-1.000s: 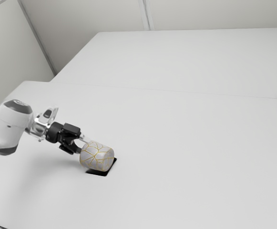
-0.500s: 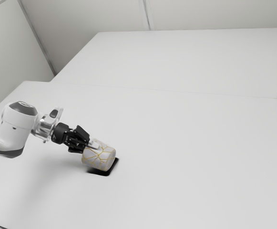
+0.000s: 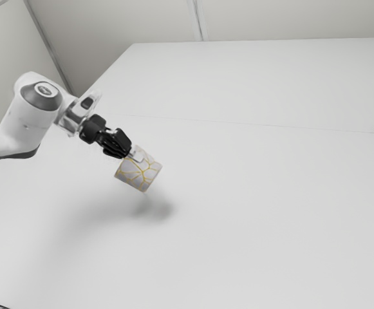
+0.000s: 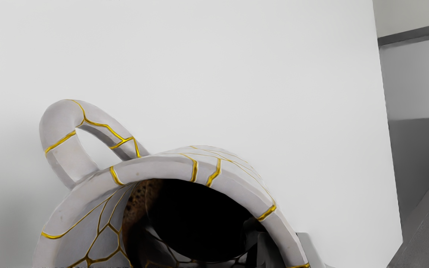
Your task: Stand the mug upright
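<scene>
The gripper holds the mug's wall near its rim, above the table. White with gold crack lines, the mug hangs tilted, its mouth facing the hand and its base pointing down and away. In the wrist view the mug shows its dark inside and its looped handle, which stands out from the side. There the gripper is shut on the wall, one fingertip inside the mouth and the other against the outside.
The white table lies beneath the mug, with a soft shadow under it. Another white surface extends behind, with pale walls beyond. A dark line crosses the exterior view's lower left corner.
The gripper has closed on the mug's wall. The mug, lying on its side on the table before, has been raised off it and now tips more steeply, base downward.
</scene>
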`<state>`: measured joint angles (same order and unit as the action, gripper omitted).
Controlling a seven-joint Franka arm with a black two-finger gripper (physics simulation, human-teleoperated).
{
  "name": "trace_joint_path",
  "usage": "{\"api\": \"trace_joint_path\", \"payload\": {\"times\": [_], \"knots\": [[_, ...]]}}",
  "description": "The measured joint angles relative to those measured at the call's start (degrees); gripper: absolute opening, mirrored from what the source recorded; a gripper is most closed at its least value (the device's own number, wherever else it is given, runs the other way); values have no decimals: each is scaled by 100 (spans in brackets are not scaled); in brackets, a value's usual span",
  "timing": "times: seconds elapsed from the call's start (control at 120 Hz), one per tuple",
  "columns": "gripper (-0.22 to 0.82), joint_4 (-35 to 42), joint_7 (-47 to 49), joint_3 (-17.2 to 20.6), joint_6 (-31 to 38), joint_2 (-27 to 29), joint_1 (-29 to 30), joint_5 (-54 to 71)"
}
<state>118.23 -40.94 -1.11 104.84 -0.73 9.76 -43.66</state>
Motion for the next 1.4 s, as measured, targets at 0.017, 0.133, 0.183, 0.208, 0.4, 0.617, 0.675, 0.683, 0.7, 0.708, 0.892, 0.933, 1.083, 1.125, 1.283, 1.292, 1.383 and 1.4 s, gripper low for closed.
{"api": "trace_joint_path", "payload": {"times": [0.017,0.133,0.183,0.208,0.4,0.617,0.675,0.683,0.7,0.708,0.892,0.933,1.083,1.125,1.283,1.292,1.383,1.4], "knots": [[-15,-49,22,56,20,2,-3,214],[-16,-223,286,428,258,8,-58,1735],[-16,-195,458,575,392,33,-94,2298],[-17,-132,549,624,453,85,-132,2523],[-17,1153,1273,798,1157,817,-667,3421],[-17,1557,2020,1084,1921,854,-687,3915],[-17,1750,2223,1152,2176,851,-688,4030],[-17,1772,2252,1159,2209,850,-690,4046],[-17,1806,2310,1170,2271,847,-693,4076],[-17,1822,2339,1176,2300,845,-693,4089],[2,2019,2874,1253,2679,841,-691,4264],[11,2025,2964,1255,2717,842,-689,4270],[36,2000,3240,1257,2812,867,-686,4282],[41,1916,3301,1262,2823,956,-684,4283],[51,787,3487,1402,2166,1231,-675,4153],[51,666,3496,1416,2073,1233,-676,4141],[55,-1246,3581,1484,730,994,-687,4054],[55,-1646,3594,1487,468,911,-703,4054]]}}
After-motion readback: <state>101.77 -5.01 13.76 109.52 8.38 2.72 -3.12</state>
